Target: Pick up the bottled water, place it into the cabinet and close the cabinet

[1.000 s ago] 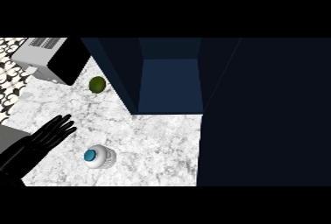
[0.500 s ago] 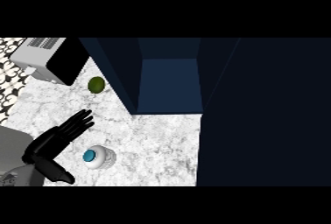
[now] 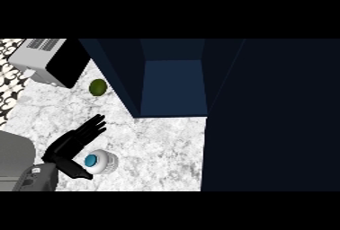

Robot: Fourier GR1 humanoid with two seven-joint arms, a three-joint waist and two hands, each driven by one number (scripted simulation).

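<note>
The bottled water [image 3: 99,161] stands upright on the marble counter [image 3: 153,143], seen from above as a white round body with a blue cap. One black hand [image 3: 72,144] comes in from the lower left, which makes it my left hand. It sits just left of the bottle, fingers straight and pointing up-right, thumb reaching under the bottle's left side. It is open and holds nothing. The dark blue cabinet [image 3: 172,87] stands open behind, its inside showing. My right hand is out of view.
A green round fruit [image 3: 98,87] lies on the counter near the cabinet's left wall. A grey toaster-like appliance [image 3: 50,60] sits at the back left. The cabinet's open door [image 3: 272,112] fills the right side as a dark panel.
The left hand has moved right and forward toward the bottle and now lies beside it. The bottle has not moved.
</note>
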